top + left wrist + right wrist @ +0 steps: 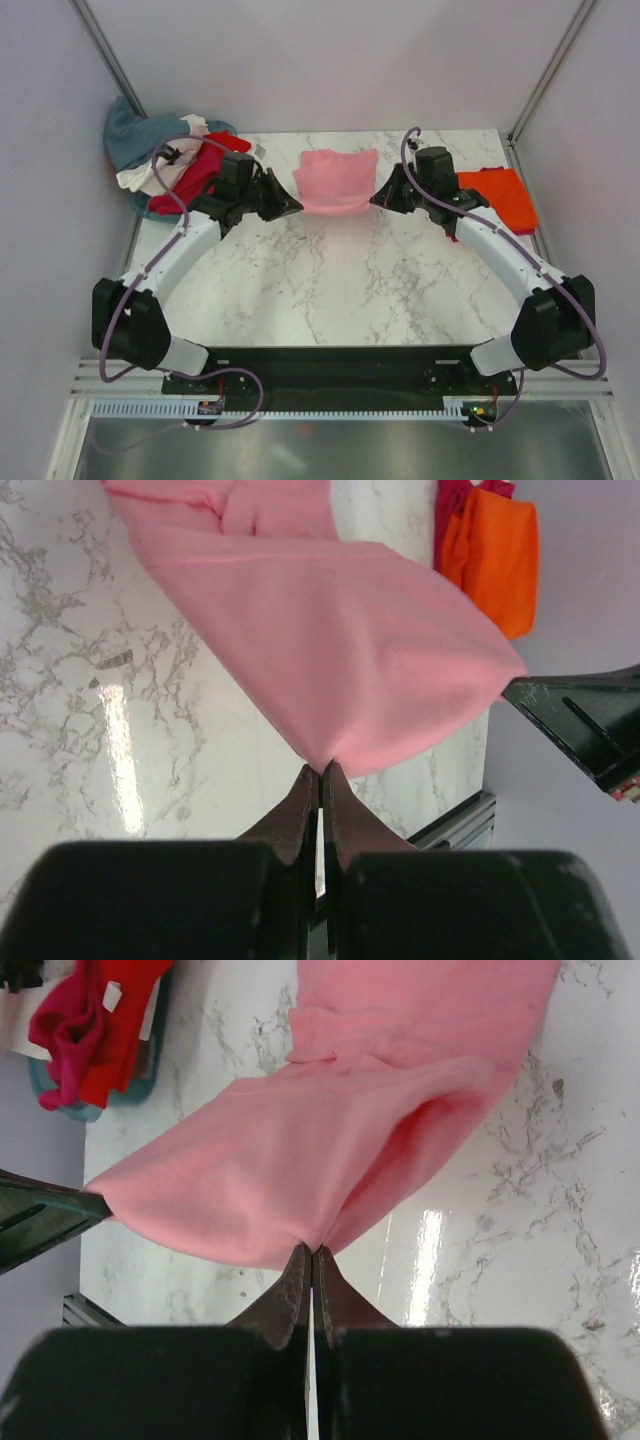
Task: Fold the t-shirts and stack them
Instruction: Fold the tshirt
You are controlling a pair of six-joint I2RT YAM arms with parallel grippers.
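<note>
Left end effector (320,771): jaws pinched closed on a corner of the pink t-shirt (337,181), cloth fanning out from the tips.
Right end effector (311,1250): likewise clamped tight, on the opposite corner of the same shirt.
Pink t-shirt, position: far centre of the desk (340,290), strung between the two arms. Near edge lifted, far part lying on the marble with a doubled layer showing. Judged mid-fold, not finished.
Orange t-shirt (497,193): far right of the desk, flat and squared off. Reads as folded and put down. A strip of red shows at its near-left edge; cannot tell if that is a second folded shirt beneath.
Heap of t-shirts (172,165): far left corner, teal-grey, white, red and magenta tangled together, partly over the desk edge. None folded.
Done: one shirt for certain, maybe two.
In hand: pink, fold under way.
Left to do: finish pink, carry it onto the orange one, then work through the heap, several shirts. Judged well under half complete.
</note>
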